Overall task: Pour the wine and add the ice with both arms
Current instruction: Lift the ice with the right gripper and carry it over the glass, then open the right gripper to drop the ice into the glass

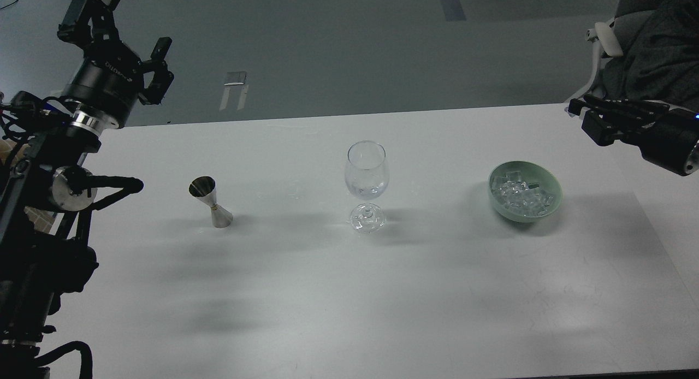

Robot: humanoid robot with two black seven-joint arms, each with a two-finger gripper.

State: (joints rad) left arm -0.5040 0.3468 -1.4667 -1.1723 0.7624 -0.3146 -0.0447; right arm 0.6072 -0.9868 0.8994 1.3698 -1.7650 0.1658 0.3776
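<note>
A clear stemmed glass (367,174) stands mid-table with a little clear wine (367,191) at the bottom of its bowl. A pale green bowl (552,196) to its right holds a heap of clear ice (519,196) cubes. A steel jigger (211,202) stands to the left of the glass. My left gripper (123,27) is open and empty, raised high beyond the table's far left edge. My right gripper (580,109) hangs above the table's far right, up and right of the bowl. Its dark fingers lie close together, and a clear ice cube shows at their tips.
The white table (349,291) ends at a seam on the right, with a second tabletop (671,204) beside it. A chair with dark cloth (650,46) stands behind the right corner. The grey floor lies beyond the far edge.
</note>
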